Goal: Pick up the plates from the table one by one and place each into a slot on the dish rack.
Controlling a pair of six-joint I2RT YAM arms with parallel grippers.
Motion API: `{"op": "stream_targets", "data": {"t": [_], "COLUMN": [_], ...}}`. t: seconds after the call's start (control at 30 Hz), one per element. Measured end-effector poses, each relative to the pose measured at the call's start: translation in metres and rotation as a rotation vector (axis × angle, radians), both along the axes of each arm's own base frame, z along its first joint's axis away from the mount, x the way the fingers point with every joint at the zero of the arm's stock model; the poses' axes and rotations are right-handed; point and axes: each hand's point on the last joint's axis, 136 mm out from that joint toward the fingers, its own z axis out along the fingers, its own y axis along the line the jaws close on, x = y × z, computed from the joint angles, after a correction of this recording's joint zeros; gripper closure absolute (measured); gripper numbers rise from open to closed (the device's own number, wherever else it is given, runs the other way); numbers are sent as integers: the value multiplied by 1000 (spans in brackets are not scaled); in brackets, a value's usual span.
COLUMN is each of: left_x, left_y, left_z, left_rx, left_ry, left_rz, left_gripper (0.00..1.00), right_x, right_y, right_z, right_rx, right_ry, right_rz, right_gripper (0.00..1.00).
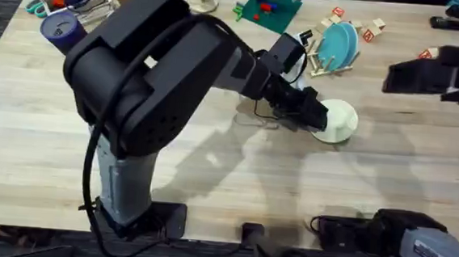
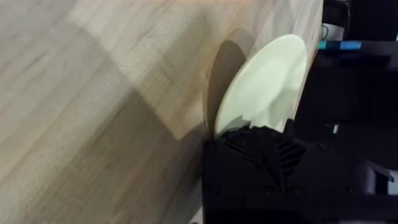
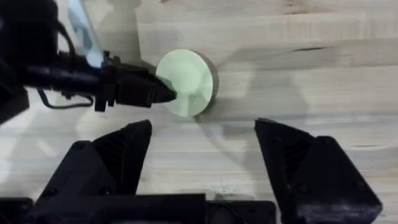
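The left arm rises from its base at the near left edge of the wooden surface (image 1: 43,132) and reaches forward and across the middle, where the left gripper (image 1: 318,118) pinches the rim of the cream plate (image 1: 339,120). The left wrist view shows that plate with its rim clamped in the black fingers (image 2: 261,155). The right gripper (image 3: 202,149) hangs spread wide and holding nothing above the surface on the right side, looking down at the cream plate. Farther back, the turquoise plate (image 1: 341,43) stands upright between the pegs of the dish rack (image 1: 324,66), just beside a green block board (image 1: 270,10).
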Motion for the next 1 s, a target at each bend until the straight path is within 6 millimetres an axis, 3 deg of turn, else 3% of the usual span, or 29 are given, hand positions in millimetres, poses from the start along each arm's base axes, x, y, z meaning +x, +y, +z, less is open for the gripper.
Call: {"op": "stream_targets", "data": {"t": [0.33, 0.63, 1.0], "left_x": [0, 0, 0], "left_y": [0, 0, 0], "left_z": [0, 0, 0], "left_rx": [1, 1, 1], "left_ry": [-1, -1, -1], "left_rz": [1, 1, 1], "left_gripper": [958, 958, 958], "right_x": [7, 16, 31], "right_y": [-17, -16, -14], "right_z": [0, -66, -113], "right_rx": [178, 285, 406], "right_ry": [-57, -1, 113], "right_rz": [-10, 8, 5], "right_gripper": [7, 6, 7]}}
